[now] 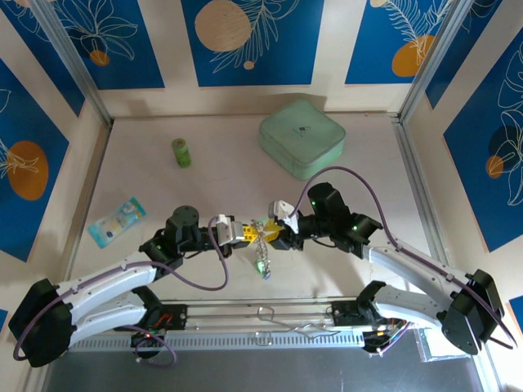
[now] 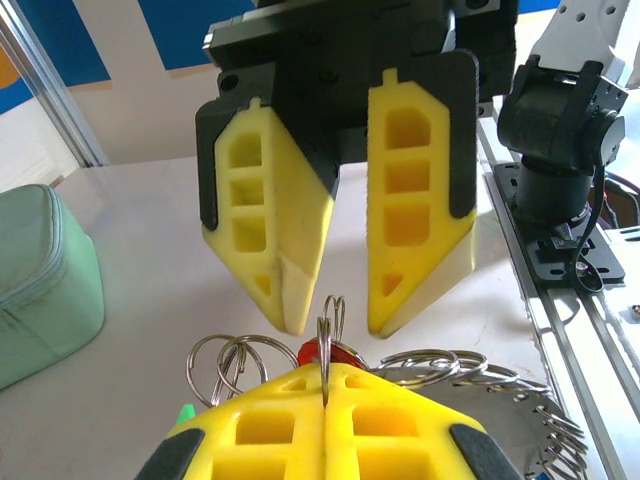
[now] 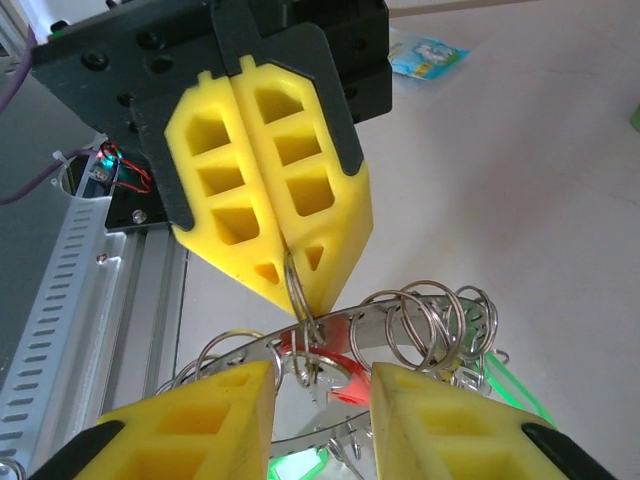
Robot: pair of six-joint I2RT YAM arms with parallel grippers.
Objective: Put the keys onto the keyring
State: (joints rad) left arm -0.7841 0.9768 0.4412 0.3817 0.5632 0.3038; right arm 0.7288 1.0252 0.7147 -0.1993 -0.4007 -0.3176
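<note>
Now, left gripper [image 1: 237, 231]: shut on a small ring [image 2: 326, 335] that stands upright in the seam between its yellow pads [image 2: 300, 390].
Keys [image 1: 261, 245]: bunched between the two grippers, apparently lifted off the table [image 1: 343, 269]; one carries a red tag [image 3: 340, 385], and another hangs lower with a green tag [image 1: 263, 266].
Keyring [image 2: 490, 395]: just beside and below the held ring, among several overlapping loops [image 3: 425, 318]; what bears its weight cannot be told.
Right gripper [image 1: 282, 233]: jaws partly open, tips just short of the held ring, gripping nothing.
Risk, slip: the hold is on thin wire at the pad tips. A sideways pull would probably twist the small ring out and drop the bunch.
Risk, wrong catch: the loops lie close together. Closing the right gripper could pinch two loops or the red tag instead of the keyring rim.
Risk, contact: the tips of both grippers are near each other. A small advance may bring pad against pad.
Top view: gives the layout, with both arms meeting at mid table and the hanging key below them; the loops merge into one glint.
Left wrist view: shows the open gap of the right gripper head-on and the jagged rim of the keyring.
Right wrist view: shows the left pads shut on the ring from the other side, and the loops threaded on a curved silvery band.
</note>
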